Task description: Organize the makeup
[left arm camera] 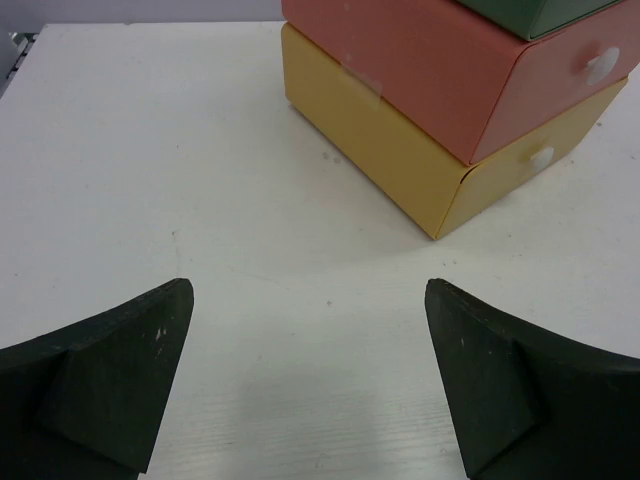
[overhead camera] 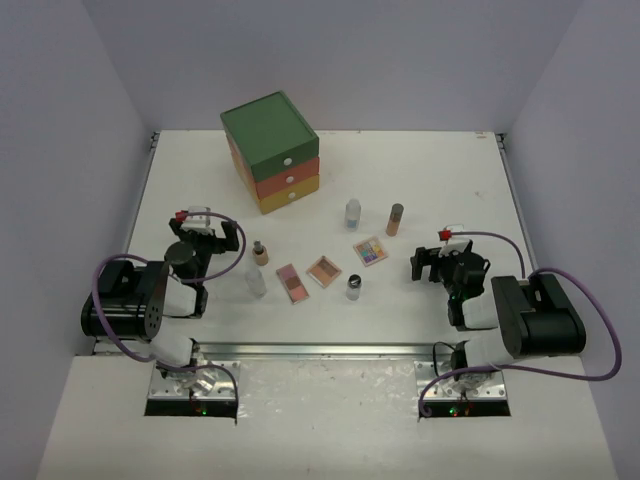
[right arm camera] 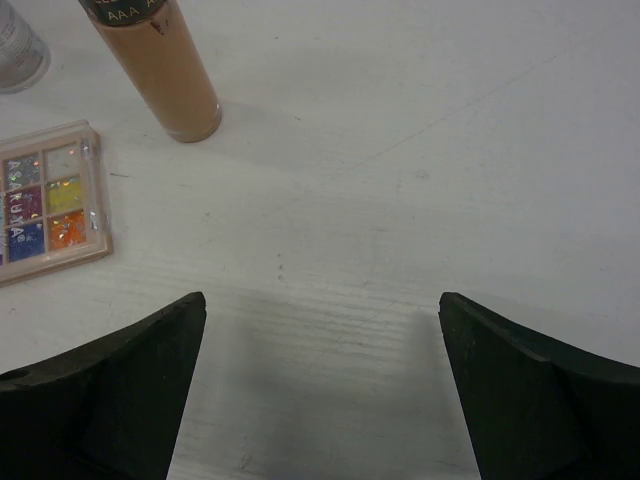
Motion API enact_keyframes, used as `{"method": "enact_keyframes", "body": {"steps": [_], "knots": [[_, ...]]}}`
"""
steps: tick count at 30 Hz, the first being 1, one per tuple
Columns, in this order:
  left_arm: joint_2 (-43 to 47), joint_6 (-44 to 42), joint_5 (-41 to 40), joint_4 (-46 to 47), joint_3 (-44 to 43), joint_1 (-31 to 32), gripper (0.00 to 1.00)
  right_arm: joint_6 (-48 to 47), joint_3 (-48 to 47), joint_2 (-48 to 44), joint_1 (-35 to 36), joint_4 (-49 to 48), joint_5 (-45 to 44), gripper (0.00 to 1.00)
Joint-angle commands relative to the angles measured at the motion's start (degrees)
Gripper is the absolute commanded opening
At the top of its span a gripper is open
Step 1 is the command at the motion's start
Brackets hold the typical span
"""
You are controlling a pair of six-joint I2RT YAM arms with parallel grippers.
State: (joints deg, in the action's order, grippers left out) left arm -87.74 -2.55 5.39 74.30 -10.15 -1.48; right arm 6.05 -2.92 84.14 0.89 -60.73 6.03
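Note:
The makeup lies spread over the middle of the white table. There are two pink-brown palettes, a multicolour palette, a tall tan bottle, a small tan bottle, clear jars and a black-capped jar. My left gripper is open and empty, left of the small tan bottle. My right gripper is open and empty, right of the multicolour palette. The right wrist view shows the gripper over bare table, with the tall tan bottle and the multicolour palette ahead on the left.
A green-orange-yellow drawer chest stands at the back, left of centre, with its drawers shut. It shows in the left wrist view, ahead and to the right of the left gripper. White walls enclose the table.

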Motion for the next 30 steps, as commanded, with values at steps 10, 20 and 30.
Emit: {"method": "enact_keyframes", "body": {"steps": [10,20,30], "knots": [[13.7,-3.4,10.5,-21.7,-10.3,-0.4,1.00,1.5,-7.5,-15.5,-0.4,17.3,-1.3,0.99],[5.5,-14.0,6.1,-63.0,-58.7,-1.1,1.00,4.1,-45.1,-16.9,1.2,56.3,16.6,0.68],[-23.7,-13.0,11.6,-100.4,-108.8,0.9,1.00,10.1,-86.5,12.2,22.8,68.9,2.3,0.55]]}}
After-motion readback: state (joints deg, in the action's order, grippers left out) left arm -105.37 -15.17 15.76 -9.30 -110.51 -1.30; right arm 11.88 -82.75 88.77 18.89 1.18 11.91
